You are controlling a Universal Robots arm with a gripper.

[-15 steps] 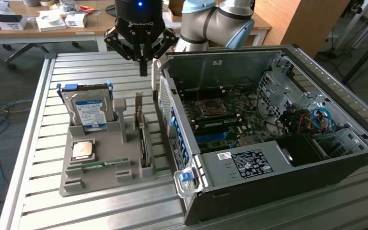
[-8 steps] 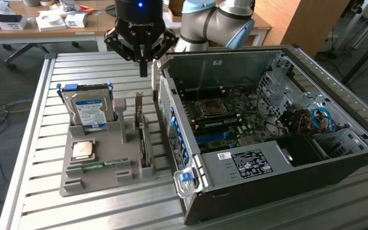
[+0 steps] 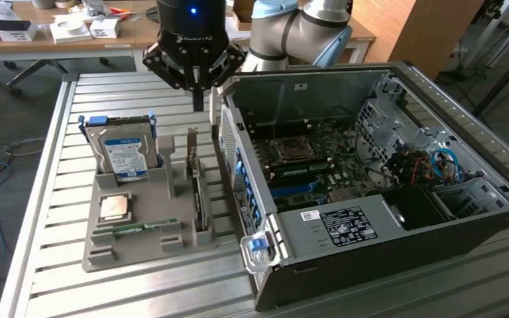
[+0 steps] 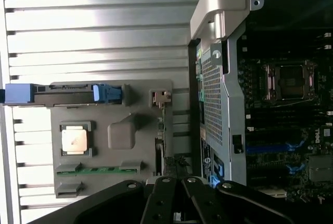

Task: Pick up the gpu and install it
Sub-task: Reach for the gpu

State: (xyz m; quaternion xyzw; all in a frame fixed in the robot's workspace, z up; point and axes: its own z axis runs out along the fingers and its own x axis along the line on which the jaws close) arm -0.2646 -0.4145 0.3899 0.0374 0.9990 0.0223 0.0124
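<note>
The gpu is a thin dark card standing on edge in a slot of the grey holder, close beside the open computer case. In the wrist view the gpu appears edge-on, with its metal bracket at one end. My gripper hangs above the card's far end, well clear of it, fingers shut and holding nothing. Its black linkage shows in the wrist view.
The holder also carries a blue-labelled hard drive, a processor and a green memory stick. The case lies open with its motherboard exposed. A slatted metal table is underneath. A cluttered desk stands behind.
</note>
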